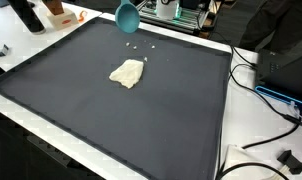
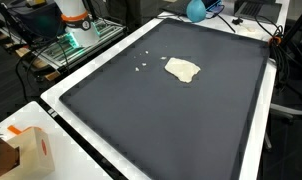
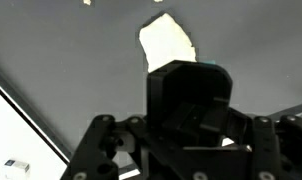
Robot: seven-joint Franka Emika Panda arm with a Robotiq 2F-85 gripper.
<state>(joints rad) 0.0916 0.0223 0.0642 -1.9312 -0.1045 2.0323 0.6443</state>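
Though the hand (image 3: pixel 189 95) hides whether it is apart or together, pale dough (image 1: pixel 127 73) mid-desk (image 1: pixel 171 125) looks soft, light, limp: pinch its far edge.

Both exterior views sit high and well back, looking down across the bench (image 1: pixel 31 132) from neighbouring sides, and both catch the pale dough (image 1: pixel 127 73) mid-mat. The wrist view hangs close, facing down past the gripper (image 3: pixel 188 95), dough at twelve o'clock.

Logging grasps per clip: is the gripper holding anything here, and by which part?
A teal scoop, it seems: the cream dough lies free on the dark mat, ahead of the gripper; the part gripped is hidden.
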